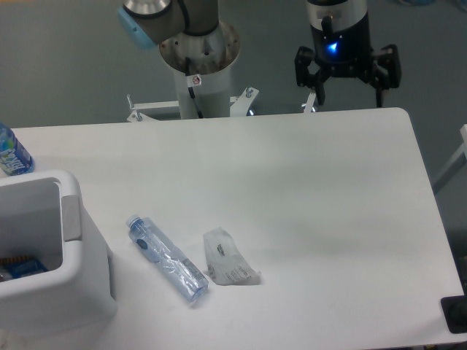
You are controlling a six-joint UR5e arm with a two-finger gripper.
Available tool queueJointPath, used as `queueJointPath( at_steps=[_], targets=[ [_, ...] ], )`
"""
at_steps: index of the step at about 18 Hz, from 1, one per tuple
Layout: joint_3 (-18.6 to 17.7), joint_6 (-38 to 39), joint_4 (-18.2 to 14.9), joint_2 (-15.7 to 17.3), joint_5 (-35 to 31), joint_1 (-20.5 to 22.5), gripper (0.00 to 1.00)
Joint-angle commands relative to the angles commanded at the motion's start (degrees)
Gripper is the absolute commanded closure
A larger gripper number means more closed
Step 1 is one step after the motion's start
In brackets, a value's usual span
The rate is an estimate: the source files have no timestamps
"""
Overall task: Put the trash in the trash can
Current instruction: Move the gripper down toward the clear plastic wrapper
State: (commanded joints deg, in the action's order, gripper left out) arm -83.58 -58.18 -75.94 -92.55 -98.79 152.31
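Trash can [87,292] front-left on white table [328,204]; crushed bottle [166,259], wrapper [230,267] beside.

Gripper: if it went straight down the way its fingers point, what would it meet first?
Probably the far edge of the white table, bare there; the open gripper may hang just beyond it. Depth is unclear.

You see the crushed bottle [167,258] beside the wrapper [229,267], trash can [51,292] at left, gripper [348,91] spread wide above the table's [306,189] far edge.
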Motion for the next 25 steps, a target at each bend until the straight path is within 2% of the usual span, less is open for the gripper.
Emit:
queueJointPath(
  at_steps=[9,13,15,17,19,20,21,23,25],
  targets=[
    [-0.3,0.7,0.0,0.0,-0.1,-0.5,0.0],
    [-0.8,5.3,0.0,-0.3,0.0,-0.9,0.0],
    [-1.8,8.6,0.3,-0.6,3.1,-1.0,0.0],
    [-4.5,13.3,3.8,-0.2,6.5,-1.0,0.0],
    [-8.9,17.6,11.2,0.3,6.9,-1.1,0.0],
    [-11.0,20.4,13.8,0.5,6.9,-1.8,0.0],
    [-12.5,23.3,14.8,0.4,7.0,-3.2,0.0],
    [-14.1,26.3,14.9,-0.3,8.3,-5.9,0.0],
    [-15.4,27.4,14.9,-1.5,10.3,-6.3,0.0]
  ],
)
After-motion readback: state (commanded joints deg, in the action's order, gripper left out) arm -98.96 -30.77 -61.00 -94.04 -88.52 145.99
